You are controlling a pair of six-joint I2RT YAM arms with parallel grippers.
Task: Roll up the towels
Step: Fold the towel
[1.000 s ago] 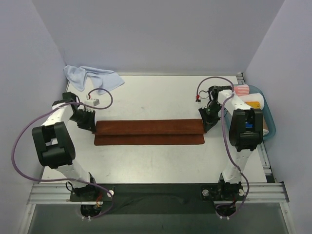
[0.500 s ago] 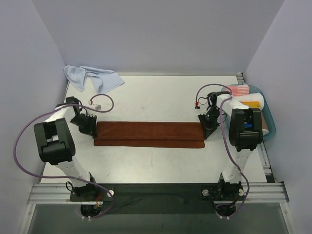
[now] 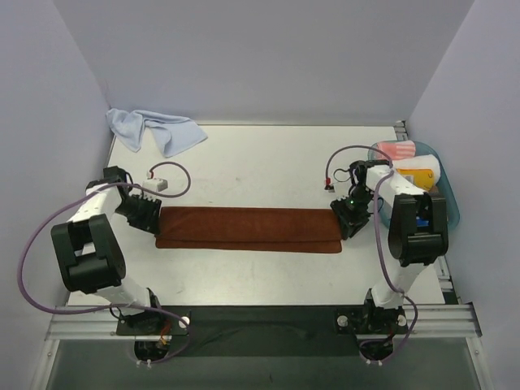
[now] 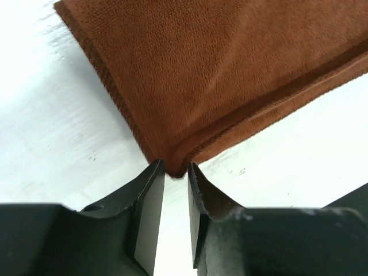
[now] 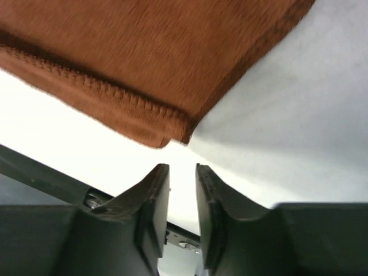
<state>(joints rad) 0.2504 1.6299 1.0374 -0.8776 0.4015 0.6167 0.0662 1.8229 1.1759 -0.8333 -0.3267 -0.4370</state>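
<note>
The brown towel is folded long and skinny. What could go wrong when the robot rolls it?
1. The two layers of the brown towel do not line up along the near edge, so the roll might come out crooked.
2. The left gripper sits slightly open right at a towel corner; backing away could snag it and undo the fold.
3. The light-blue towel lies crumpled in the far left corner and may need flattening first.

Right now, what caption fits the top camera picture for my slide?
Left gripper and right gripper, jaws slightly apart, flank the folded rust-brown towel on the white table.
</note>
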